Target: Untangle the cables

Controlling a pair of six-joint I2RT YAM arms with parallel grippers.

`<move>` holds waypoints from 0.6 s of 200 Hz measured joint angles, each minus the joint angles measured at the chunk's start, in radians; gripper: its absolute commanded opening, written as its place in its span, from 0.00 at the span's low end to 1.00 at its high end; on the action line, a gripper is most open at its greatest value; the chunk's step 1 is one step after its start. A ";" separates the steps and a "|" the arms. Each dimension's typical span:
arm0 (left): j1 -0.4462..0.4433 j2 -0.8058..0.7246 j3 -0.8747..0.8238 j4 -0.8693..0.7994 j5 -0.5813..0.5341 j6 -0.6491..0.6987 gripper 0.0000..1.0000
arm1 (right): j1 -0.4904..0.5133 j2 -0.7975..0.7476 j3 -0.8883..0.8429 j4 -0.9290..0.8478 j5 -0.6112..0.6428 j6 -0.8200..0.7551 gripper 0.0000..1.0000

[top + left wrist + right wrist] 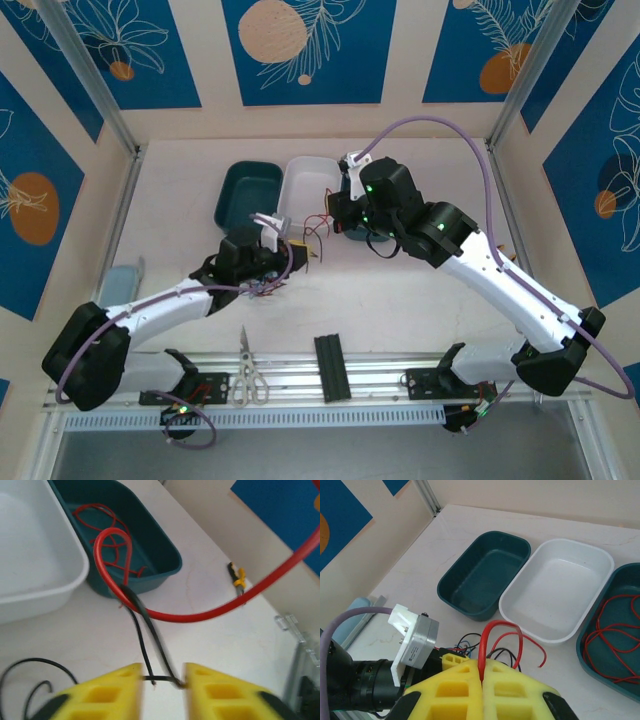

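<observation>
A pale table (pixel 400 300) is enclosed by cream walls (pixel 300 122) on which blue panels (pixel 350 60) with orange discs and white leaves are mounted

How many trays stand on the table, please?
3. An empty teal tray on the left, a white tray in the middle, a second teal tray holding red cables on the right. Others may be hidden.

The cables (pixel 190 617) run red and black, with a teal tray (pixel 485 575) and a white tray (pixel 555 590) (pincer fingers (pixel 455 687): yellow).
</observation>
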 measured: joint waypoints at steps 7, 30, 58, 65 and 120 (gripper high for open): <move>0.000 -0.004 -0.002 -0.001 -0.018 -0.002 0.08 | 0.000 -0.001 0.000 0.000 0.001 0.000 0.00; 0.003 -0.047 -0.026 -0.020 -0.085 -0.008 0.00 | -0.005 -0.013 -0.003 -0.002 0.016 0.001 0.00; 0.010 -0.128 -0.066 -0.048 -0.166 -0.003 0.00 | -0.025 -0.058 -0.023 -0.018 0.042 0.006 0.00; 0.014 -0.150 -0.077 -0.055 -0.189 -0.003 0.00 | -0.032 -0.069 -0.026 -0.026 0.050 0.010 0.00; 0.051 -0.314 -0.153 -0.163 -0.345 0.000 0.00 | -0.110 -0.141 -0.047 -0.072 0.110 0.031 0.00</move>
